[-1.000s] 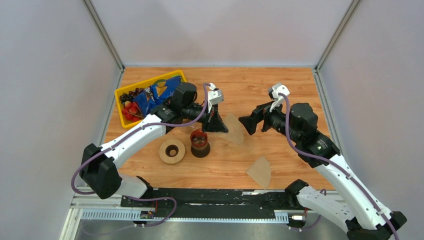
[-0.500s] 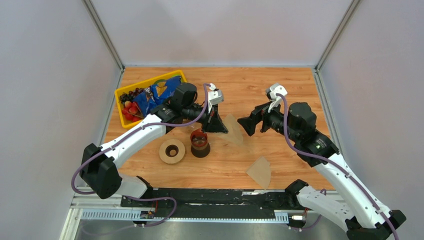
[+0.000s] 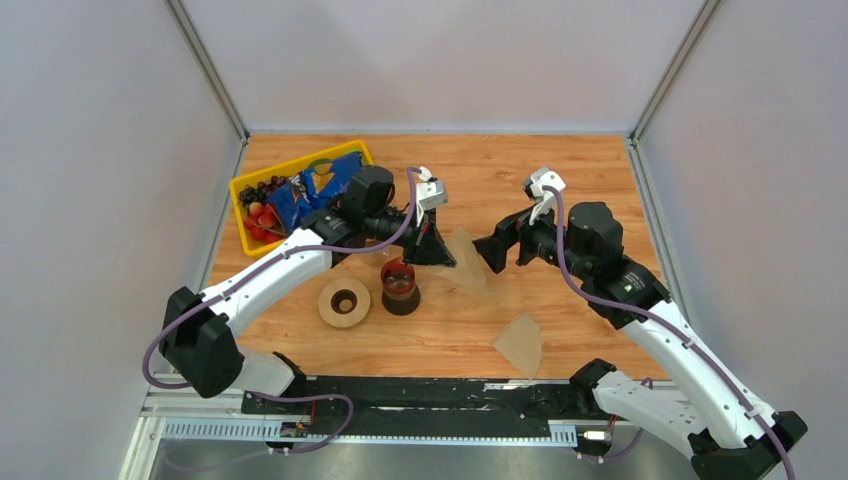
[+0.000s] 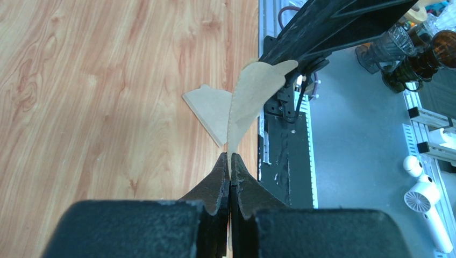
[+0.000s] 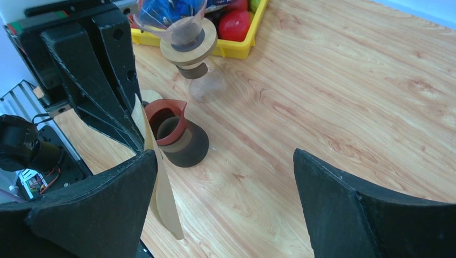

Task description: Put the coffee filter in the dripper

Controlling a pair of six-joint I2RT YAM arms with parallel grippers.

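Orange-brown wooden tabletop (image 3: 560, 170) fills the floor of a booth with pale grey walls. From its base at 7 o'clock the left arm stretches up and across to the middle of the table. The left gripper (image 3: 446, 256) points towards 3 o'clock, its jaws pressed together on the narrow end of the thin light-tan paper coffee filter (image 3: 470, 258). Seen from the left wrist, the filter stands edge-on out of the fingertips and its curved end flops over. The right arm rises from 5 o'clock, bends at the elbow and turns back towards 9 o'clock. The right gripper (image 3: 493, 250) thus faces the left one, jaws spread wide and holding nothing. The filter's free edge hangs just beside one of its fingers (image 5: 97, 215); whether they touch cannot be told.

The clear, faintly pinkish ribbed cone dripper (image 5: 177, 29) with a tan wooden collar sits on a clear glass stand (image 5: 207, 86). It is at 12 o'clock of the dark red-brown vessel with a black base (image 3: 400, 287). From overhead the left arm hides most of the dripper. A tan ring disc with a dark hole (image 3: 343, 302) lies at 9 o'clock of the vessel. A second tan paper filter (image 3: 520, 343) lies flat at 5 o'clock of the grippers. A yellow plastic tray (image 3: 250, 190) with fruit and a blue packet sits in the 10 o'clock corner
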